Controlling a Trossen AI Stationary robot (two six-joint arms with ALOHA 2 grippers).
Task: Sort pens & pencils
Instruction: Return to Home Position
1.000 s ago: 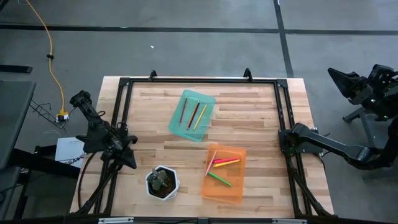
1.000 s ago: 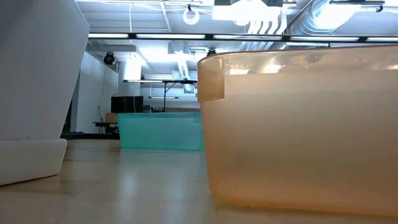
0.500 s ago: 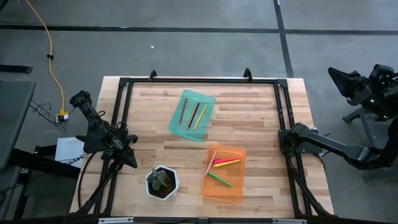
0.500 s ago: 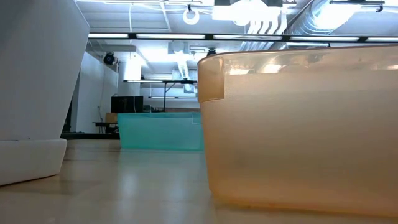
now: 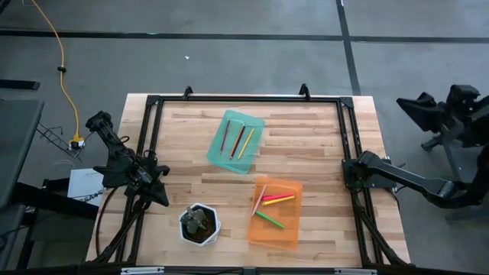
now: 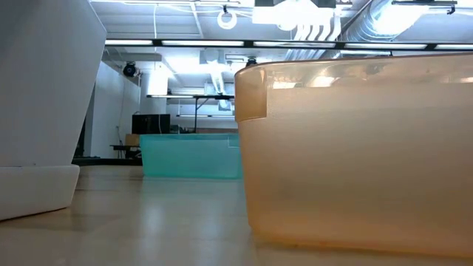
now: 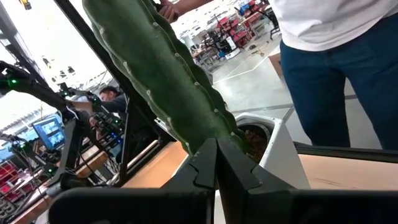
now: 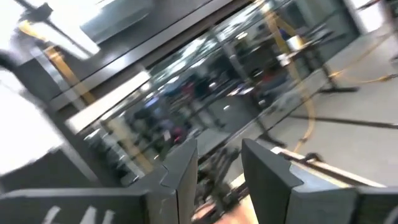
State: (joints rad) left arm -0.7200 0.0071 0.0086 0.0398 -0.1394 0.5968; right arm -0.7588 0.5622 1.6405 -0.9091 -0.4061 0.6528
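Note:
Three sticks, red-brown, dark brown and yellow, lie in the green tray at the table's far middle. A pale peach, a pink, a yellow and a bright green stick lie in the orange tray nearer the front. My left gripper is shut and empty at the table's left edge; its wrist view shows the fingers closed. My right gripper is moving high up beyond the right edge, its fingers apart and empty.
A white hexagonal pot with a green cactus stands at the front, left of the orange tray and close to my left gripper. A black frame runs round the table. A person stands beyond the pot.
My left arm and the sticks have not moved. My right gripper beyond the table's right edge has shifted a little.

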